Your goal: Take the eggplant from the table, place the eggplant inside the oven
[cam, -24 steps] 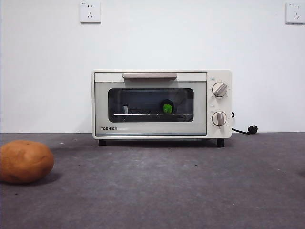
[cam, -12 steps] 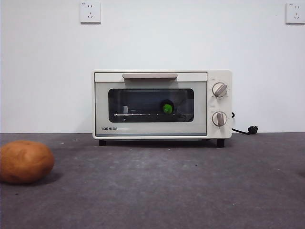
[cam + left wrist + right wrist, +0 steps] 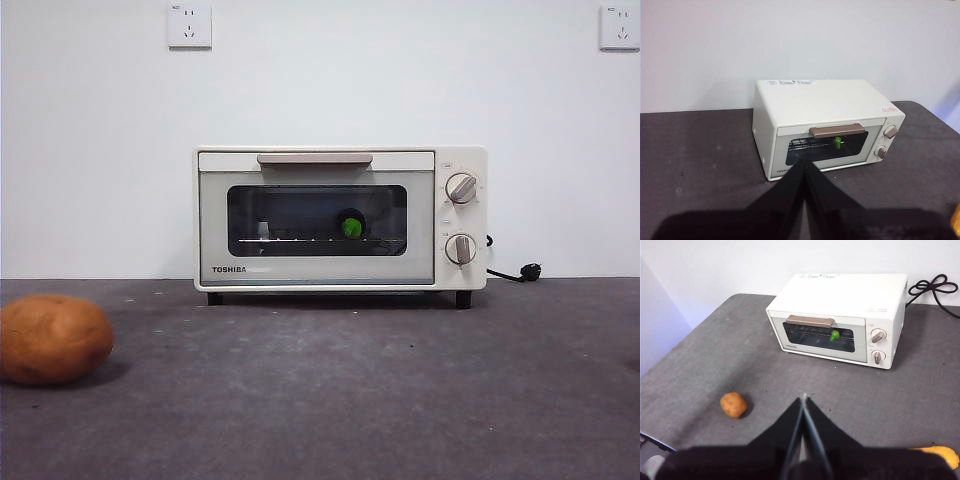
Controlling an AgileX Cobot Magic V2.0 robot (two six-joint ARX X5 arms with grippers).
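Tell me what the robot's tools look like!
Both are plain black. The left tool has two smooth, flat jaws that taper to a thin point, like a closed beak. The right tool looks the same, with a pale line along the seam. No cables or markings show.

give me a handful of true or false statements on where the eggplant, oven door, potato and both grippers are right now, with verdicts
1. The eggplant sits inside the oven, its green cap visible through the window. True.
2. The oven door hangs open. False: it is closed, with the handle at the top.
3. The potato lies on the table, apart from the oven. True.
4. The left gripper holds the eggplant. False: its jaws are shut on nothing, back from the oven.
5. The right gripper grips the oven handle. False: it is shut, well away from the oven.
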